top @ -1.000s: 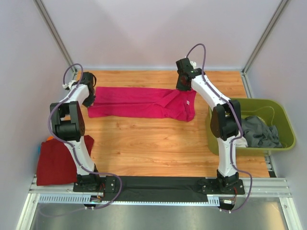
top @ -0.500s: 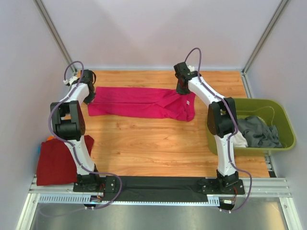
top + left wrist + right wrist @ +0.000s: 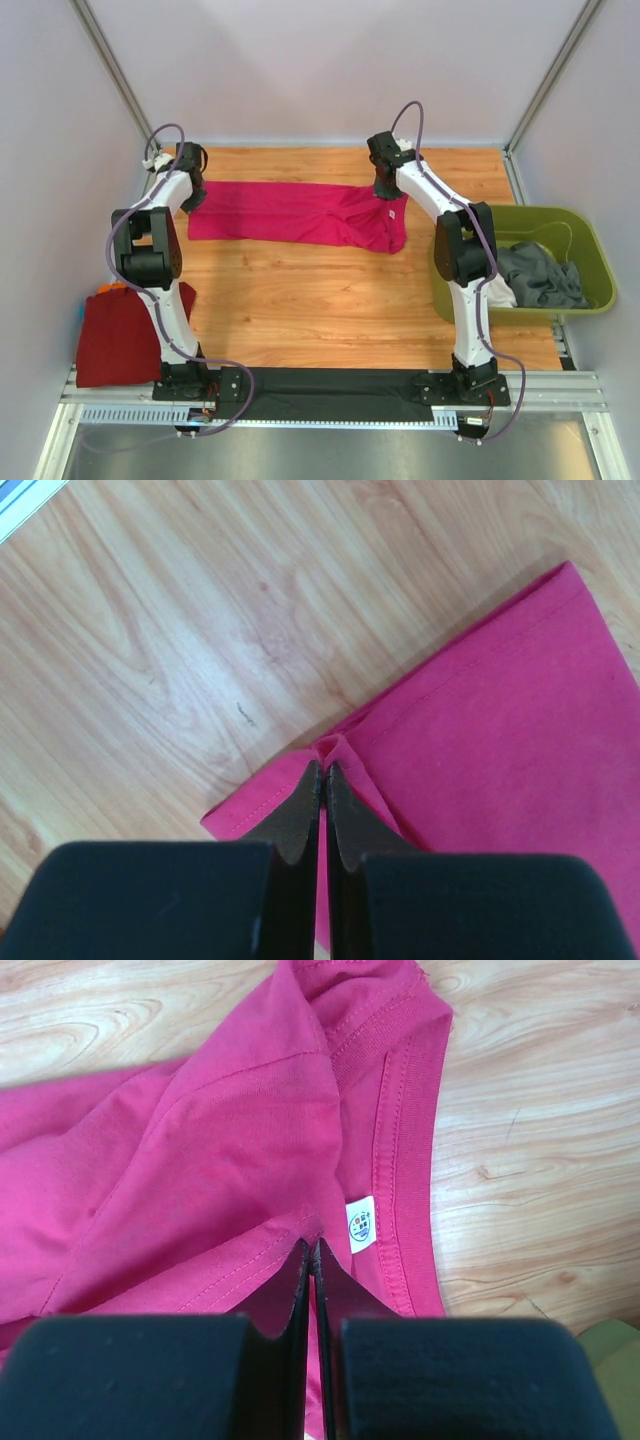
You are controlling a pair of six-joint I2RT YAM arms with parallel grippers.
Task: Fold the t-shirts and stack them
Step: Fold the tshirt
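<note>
Left gripper (image 3: 322, 767) is clenched on a hem fold at one end of the magenta t-shirt (image 3: 300, 212), right gripper (image 3: 311, 1247) on cloth beside its collar label (image 3: 361, 1225), likely to lay down the fold just made in the strip lying along the far side of the table (image 3: 320, 300) and let go of both ends. How much cloth each pinch holds is hidden by the fingers (image 3: 298, 815).

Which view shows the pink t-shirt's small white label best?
The right wrist view: the label sits large beside the neckband. The top external view gives at most a tiny pale speck. The left wrist view shows the pink t-shirt's hem end, no label.
</note>
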